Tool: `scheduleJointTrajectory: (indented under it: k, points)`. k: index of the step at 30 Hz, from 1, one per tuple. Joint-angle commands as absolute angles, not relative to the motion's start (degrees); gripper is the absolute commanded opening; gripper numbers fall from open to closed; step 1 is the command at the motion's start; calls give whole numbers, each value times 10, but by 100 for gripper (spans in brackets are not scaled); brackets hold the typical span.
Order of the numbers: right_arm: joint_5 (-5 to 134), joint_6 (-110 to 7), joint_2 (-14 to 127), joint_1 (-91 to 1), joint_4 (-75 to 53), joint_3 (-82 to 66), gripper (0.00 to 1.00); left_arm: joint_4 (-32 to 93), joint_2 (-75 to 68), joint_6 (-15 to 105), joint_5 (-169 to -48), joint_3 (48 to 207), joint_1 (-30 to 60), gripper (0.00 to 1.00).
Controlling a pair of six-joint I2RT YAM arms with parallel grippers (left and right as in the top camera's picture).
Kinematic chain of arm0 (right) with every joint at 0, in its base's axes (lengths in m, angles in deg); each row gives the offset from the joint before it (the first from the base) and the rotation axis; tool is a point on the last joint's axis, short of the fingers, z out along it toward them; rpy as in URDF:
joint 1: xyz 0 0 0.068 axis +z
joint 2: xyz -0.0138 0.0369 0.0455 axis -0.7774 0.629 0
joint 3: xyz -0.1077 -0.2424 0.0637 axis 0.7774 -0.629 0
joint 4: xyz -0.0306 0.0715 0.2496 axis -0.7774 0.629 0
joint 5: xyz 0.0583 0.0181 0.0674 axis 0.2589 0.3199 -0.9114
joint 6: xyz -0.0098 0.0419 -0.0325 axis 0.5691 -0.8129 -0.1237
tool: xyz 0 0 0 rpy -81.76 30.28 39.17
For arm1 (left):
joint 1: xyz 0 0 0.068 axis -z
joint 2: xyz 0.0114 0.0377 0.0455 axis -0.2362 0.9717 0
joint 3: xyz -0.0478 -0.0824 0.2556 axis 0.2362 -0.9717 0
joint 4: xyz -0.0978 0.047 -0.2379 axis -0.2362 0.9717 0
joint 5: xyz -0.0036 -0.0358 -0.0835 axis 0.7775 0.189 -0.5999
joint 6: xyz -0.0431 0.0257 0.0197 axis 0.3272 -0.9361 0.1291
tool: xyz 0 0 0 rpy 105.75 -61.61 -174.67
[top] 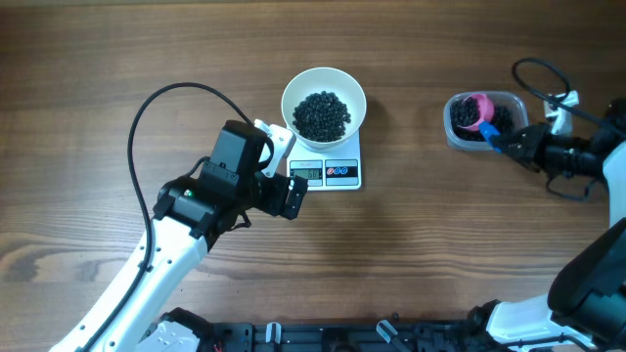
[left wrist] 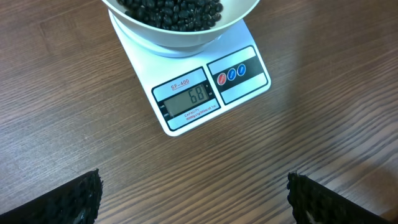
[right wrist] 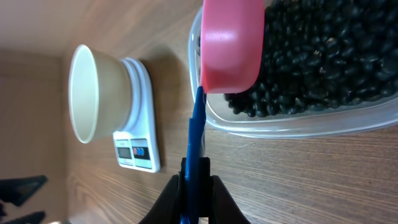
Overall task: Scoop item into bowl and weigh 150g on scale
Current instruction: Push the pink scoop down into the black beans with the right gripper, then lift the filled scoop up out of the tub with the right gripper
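Note:
The white bowl stands on the white scale and holds a dark heap of black beans. In the left wrist view the scale's display reads 68. My left gripper hovers just left of the scale's front edge, open and empty. My right gripper is shut on the blue handle of a pink scoop, whose cup lies over more beans in the tub at the far right.
The clear plastic tub sits right of the scale, its wall close to the right gripper. A black cable loops over the left arm. The rig's base runs along the near edge.

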State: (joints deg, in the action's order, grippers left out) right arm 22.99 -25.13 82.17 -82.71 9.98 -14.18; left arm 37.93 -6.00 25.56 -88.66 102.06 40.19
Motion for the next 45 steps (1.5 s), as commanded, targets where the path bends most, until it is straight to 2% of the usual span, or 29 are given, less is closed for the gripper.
scheduleJointTrajectory:
  k: [1, 19, 29, 45]
  points:
    - [178, -276, 827, -851, 100, -145, 4, 378, -58, 257, -881, 1031, 404, 100]
    - [-31, -304, 827, -963, 142, -145, 4, 378, -58, 257, -881, 1031, 404, 100]
    - [-140, -334, 827, -962, 162, -145, 4, 378, -58, 257, -881, 1031, 404, 100]
    - [-205, -386, 827, -932, 154, -145, 4, 378, -58, 257, -882, 1031, 404, 100]
